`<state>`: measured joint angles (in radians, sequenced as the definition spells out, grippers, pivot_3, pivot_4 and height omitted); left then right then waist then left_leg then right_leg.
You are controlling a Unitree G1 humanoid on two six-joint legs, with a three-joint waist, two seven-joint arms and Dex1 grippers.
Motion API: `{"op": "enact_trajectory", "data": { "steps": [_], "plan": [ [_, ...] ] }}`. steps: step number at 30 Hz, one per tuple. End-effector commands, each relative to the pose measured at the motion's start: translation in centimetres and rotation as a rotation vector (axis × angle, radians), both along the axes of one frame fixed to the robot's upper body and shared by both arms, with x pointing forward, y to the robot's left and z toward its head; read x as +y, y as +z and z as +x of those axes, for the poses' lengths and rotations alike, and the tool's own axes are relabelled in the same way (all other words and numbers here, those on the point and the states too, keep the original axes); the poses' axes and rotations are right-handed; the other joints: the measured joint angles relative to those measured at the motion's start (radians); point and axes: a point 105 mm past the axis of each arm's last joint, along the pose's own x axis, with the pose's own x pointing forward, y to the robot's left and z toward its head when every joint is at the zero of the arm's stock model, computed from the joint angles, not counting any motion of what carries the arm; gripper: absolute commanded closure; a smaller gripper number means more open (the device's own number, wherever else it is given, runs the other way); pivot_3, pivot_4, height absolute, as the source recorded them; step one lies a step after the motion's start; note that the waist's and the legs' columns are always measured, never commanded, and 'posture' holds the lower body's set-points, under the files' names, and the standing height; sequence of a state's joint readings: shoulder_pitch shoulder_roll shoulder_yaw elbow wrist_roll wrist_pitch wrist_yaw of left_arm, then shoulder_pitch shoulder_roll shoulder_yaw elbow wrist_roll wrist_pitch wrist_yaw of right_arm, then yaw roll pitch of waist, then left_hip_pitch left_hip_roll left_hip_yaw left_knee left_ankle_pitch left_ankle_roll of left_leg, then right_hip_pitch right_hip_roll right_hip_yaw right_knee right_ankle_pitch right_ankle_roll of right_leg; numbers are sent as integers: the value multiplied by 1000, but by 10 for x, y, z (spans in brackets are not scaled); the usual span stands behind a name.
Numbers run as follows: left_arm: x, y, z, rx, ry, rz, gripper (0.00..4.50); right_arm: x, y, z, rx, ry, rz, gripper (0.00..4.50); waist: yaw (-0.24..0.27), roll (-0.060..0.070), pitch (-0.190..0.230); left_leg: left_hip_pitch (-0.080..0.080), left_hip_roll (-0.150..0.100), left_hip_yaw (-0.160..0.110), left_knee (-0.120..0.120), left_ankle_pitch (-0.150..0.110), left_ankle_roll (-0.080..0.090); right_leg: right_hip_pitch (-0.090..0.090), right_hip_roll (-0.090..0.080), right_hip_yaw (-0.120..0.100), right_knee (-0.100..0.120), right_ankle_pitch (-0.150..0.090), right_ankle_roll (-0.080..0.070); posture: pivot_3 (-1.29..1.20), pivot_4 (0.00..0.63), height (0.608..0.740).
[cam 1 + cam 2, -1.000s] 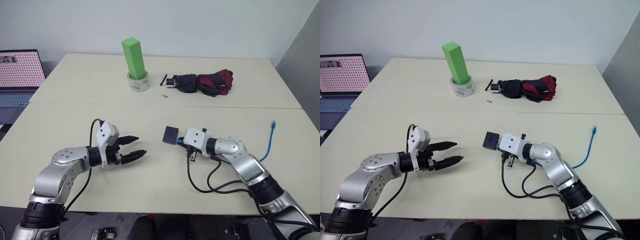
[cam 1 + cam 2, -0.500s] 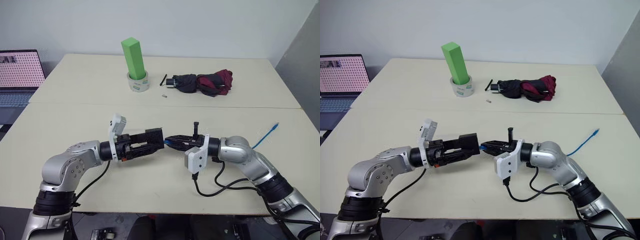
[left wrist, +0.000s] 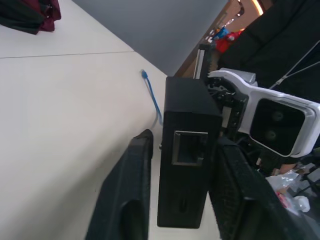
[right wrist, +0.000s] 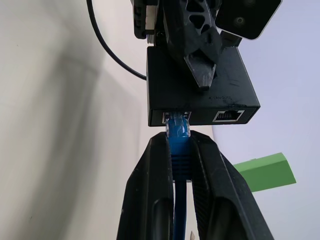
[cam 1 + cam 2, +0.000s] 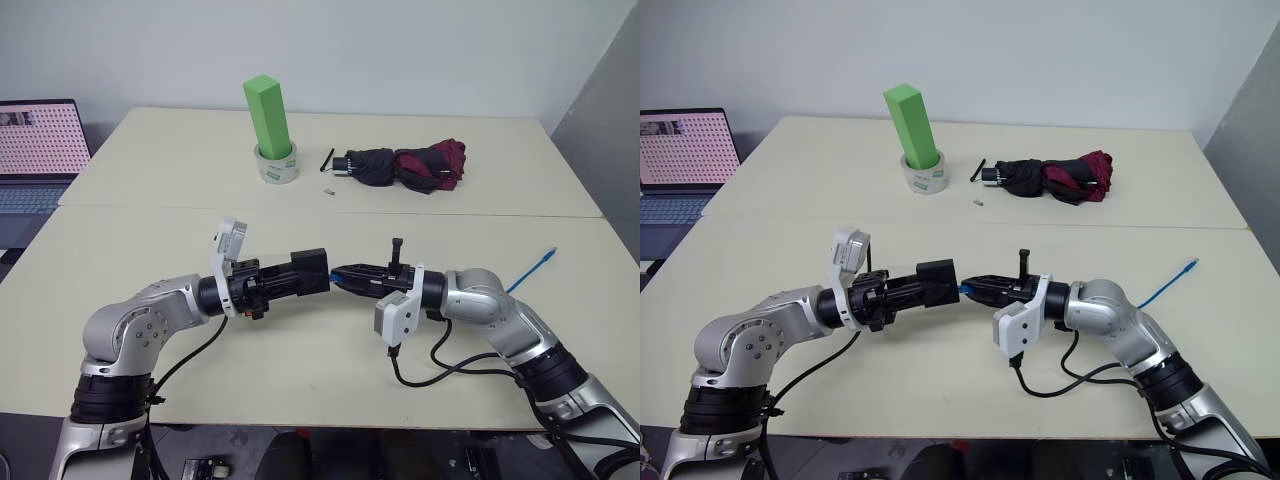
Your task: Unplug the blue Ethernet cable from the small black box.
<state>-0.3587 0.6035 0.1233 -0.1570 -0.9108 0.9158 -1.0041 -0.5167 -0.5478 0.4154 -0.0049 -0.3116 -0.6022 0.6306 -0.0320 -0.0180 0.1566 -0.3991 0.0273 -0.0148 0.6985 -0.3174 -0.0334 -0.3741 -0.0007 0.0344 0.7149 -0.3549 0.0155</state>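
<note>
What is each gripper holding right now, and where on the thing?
Left gripper clamps the small black box by its flat sides. Right gripper pinches the blue Ethernet cable just behind its plug, still in the box.

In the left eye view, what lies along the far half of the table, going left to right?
Laptop → green block standing in the tape roll → small loose piece → folded black-and-maroon umbrella.

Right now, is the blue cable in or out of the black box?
Still in. The blue Ethernet cable has its plug seated in a port of the small black box, pinched by the right gripper.
</note>
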Motion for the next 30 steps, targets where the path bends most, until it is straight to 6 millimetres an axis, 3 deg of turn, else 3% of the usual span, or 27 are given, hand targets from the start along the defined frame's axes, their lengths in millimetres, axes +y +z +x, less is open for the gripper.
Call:
{"op": "enact_trajectory", "data": {
  "steps": [1, 5, 7, 10, 16, 24, 30],
  "plan": [
    [2, 12, -2, -28, -10, -29, 3721, -1, 9, -1, -33, 2, 29, 4311, 0, 0, 0, 0, 0, 0, 0, 0, 0, 0, 0, 0, 0, 0, 0, 0, 150, 740],
    [1, 12, -2, -28, -15, -21, 3721, 0, 3, -3, -16, 19, -8, 4311, 0, 0, 0, 0, 0, 0, 0, 0, 0, 0, 0, 0, 0, 0, 0, 0, 150, 740],
    [0, 11, -2, -31, -21, -14, 3721, -2, 1, -3, 1, 18, -15, 3601, 0, 0, 0, 0, 0, 0, 0, 0, 0, 0, 0, 0, 0, 0, 0, 0, 150, 740],
    [-2, 11, -2, -48, -40, 4, 3721, -9, -5, -1, 75, -5, -59, 2936, 0, 0, 0, 0, 0, 0, 0, 0, 0, 0, 0, 0, 0, 0, 0, 0, 150, 740],
    [-5, 12, 1, -101, -79, 46, 3721, -24, 2, -15, 378, -45, -41, 1575, 3, 0, 0, 0, 0, 0, 0, 0, 0, 0, 0, 0, 0, 0, 0, 0, 150, 740],
    [-12, 15, -7, -190, -209, 82, 3721, -29, 29, -30, 982, -90, 234, 1555, 3, 0, 0, 0, 0, -1, 0, 0, 0, 1, 0, 0, -1, 0, 0, 0, 150, 740],
    [-16, 19, -13, -217, -282, 71, 3721, -26, 28, -35, 1251, -69, 316, 1555, 2, 0, 0, -1, -1, -1, 0, 0, 0, 1, 0, 0, -1, 0, 0, 0, 150, 740]
  ]
}}
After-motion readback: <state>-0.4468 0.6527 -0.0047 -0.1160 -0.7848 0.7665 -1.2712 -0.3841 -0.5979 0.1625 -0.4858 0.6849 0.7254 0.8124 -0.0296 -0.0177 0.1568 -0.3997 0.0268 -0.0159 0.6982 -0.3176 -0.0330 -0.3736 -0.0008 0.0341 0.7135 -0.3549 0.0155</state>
